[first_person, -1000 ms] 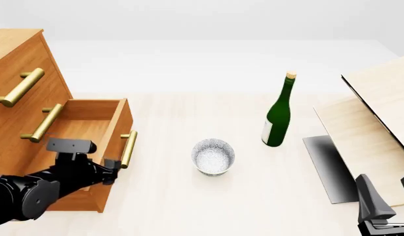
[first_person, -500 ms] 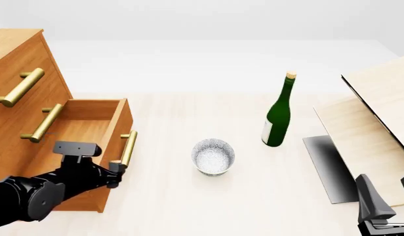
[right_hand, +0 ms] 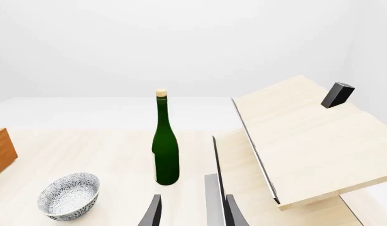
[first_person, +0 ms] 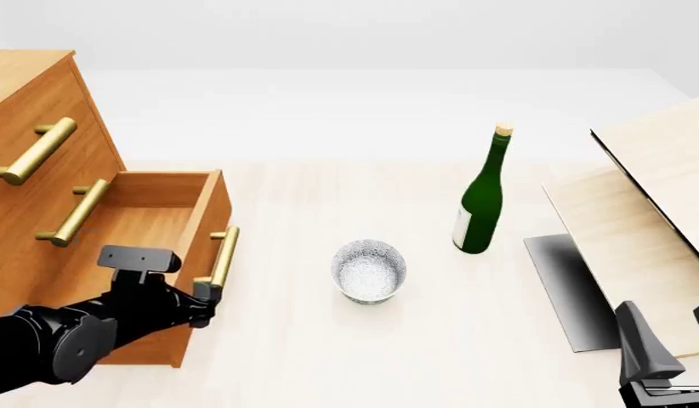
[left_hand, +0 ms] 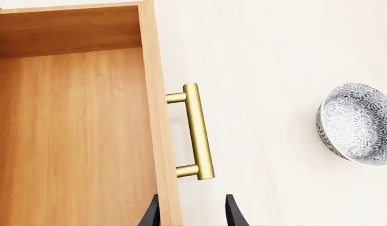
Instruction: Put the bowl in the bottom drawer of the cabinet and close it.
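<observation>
The speckled white bowl (first_person: 369, 270) sits upright mid-table, well to the right of the open bottom drawer (first_person: 156, 223); left gripper (left_hand: 192, 212) parted, empty.

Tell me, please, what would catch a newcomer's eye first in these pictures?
Probably the tall orange-brown cabinet at the table's left, its bottom drawer pulled open and empty, with the left gripper close by its brass handle. Next, the speckled white bowl alone mid-table and the upright green bottle behind it to the right.
</observation>
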You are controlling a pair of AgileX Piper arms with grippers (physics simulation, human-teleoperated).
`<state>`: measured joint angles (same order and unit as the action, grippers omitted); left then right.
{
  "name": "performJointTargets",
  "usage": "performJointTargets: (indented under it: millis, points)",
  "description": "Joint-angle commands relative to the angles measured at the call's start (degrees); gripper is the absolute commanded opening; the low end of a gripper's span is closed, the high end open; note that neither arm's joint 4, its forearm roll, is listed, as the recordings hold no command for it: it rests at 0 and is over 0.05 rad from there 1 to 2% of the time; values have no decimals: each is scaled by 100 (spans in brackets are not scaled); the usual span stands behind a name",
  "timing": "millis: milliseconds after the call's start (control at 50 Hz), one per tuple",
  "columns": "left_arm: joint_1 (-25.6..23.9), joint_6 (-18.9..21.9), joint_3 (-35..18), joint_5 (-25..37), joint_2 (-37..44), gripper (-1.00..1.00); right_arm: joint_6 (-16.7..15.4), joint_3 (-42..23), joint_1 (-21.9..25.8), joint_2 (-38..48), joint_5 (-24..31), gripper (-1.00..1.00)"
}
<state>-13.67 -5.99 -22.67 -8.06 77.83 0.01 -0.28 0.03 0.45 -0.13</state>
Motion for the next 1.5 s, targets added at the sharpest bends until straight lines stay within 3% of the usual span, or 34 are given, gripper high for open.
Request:
performJointTargets:
  millis: [20, 1500]
  points:
    - [-151, 6, 18, 9, -32, 100, 1, 4, 0, -5, 2, 100]
    - [-1028, -157, 44, 177, -487, 100, 0, 4, -1, -6, 2, 100]
